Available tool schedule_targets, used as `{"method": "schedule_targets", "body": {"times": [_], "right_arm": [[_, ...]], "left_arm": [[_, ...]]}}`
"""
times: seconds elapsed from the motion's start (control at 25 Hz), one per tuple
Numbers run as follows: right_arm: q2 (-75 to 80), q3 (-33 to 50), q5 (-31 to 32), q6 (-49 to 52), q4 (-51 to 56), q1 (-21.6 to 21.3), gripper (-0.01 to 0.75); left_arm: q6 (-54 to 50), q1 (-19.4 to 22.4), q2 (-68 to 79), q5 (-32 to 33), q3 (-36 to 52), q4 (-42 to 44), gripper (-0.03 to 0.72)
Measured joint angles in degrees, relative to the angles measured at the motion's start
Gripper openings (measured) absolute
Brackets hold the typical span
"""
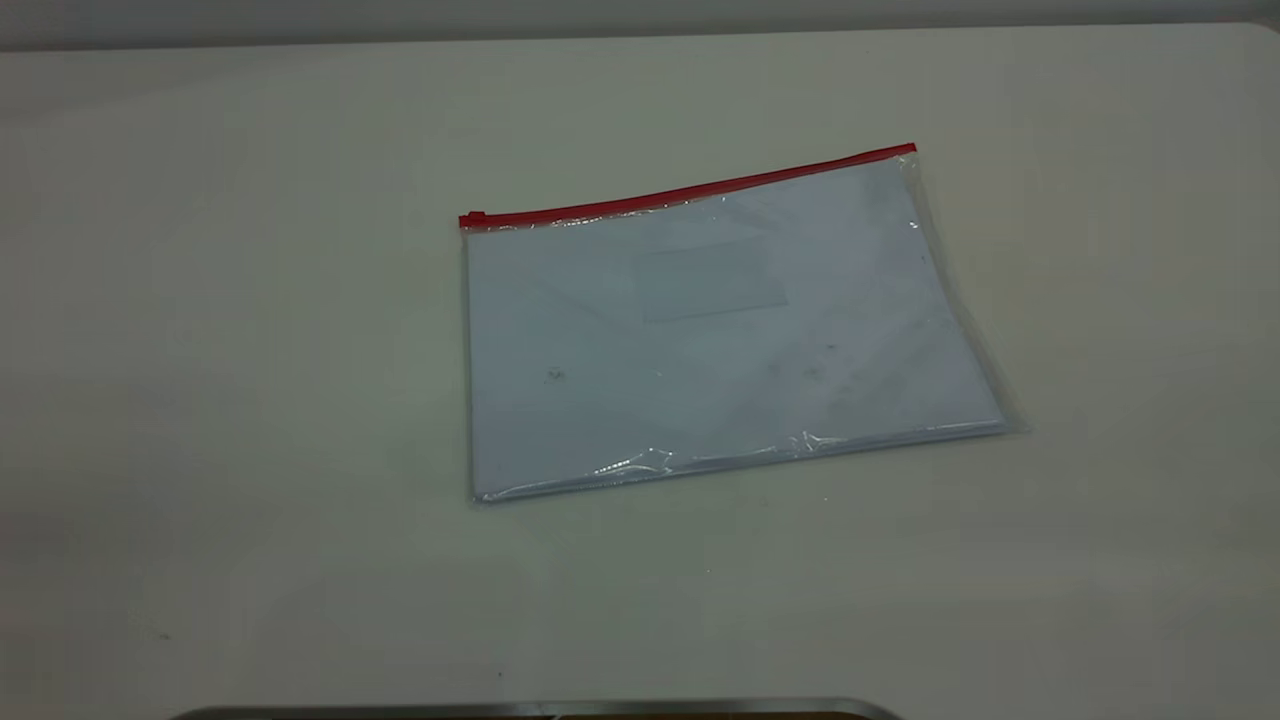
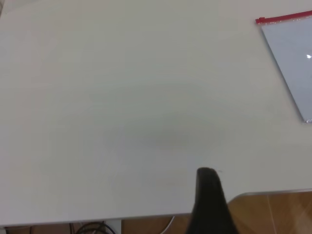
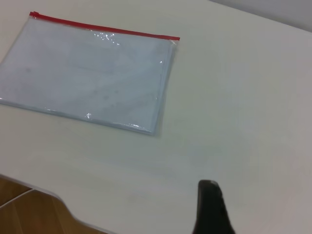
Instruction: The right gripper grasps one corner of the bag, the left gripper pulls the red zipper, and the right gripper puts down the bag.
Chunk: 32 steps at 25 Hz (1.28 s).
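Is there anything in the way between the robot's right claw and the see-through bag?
Nothing visible. In the right wrist view only bare table lies between the right gripper and the bag. The bag lies flat, and its corner of the bag, where the red zipper ends, is uncovered.

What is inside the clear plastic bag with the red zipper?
Inside the flat clear plastic bag with the thin red zipper lie white paper sheets, filling nearly all of it. Only the top sheet shows; how many sheets lie beneath it cannot be seen.
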Motion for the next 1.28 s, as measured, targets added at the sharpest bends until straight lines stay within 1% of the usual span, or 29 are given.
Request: {"method": "schedule_targets", "body": {"times": [0.12,0.4,0.56,0.88,1.28], "right_arm": [[0.0,0.0,0.0,0.0,0.0,-0.3,0.531],[0.0,0.0,0.0,0.0,0.0,-3.3,0.529],[0.0,0.0,0.0,2.2,-0.2,-3.4,0.529],[0.0,0.1,-0.3,8.6,-5.2,-3.4,0.529],[0.0,0.1,-0.4,9.5,-5.9,-3.4,0.529]], "left_arm": [[0.0,0.0,0.0,0.0,0.0,0.0,0.590],[0.0,0.0,0.0,0.0,0.0,0.0,0.590],[0.0,0.0,0.0,0.0,0.0,0.0,0.590],[0.0,0.0,0.0,0.1,0.0,0.0,0.590],[0.0,0.0,0.0,0.1,0.0,0.0,0.590]]}}
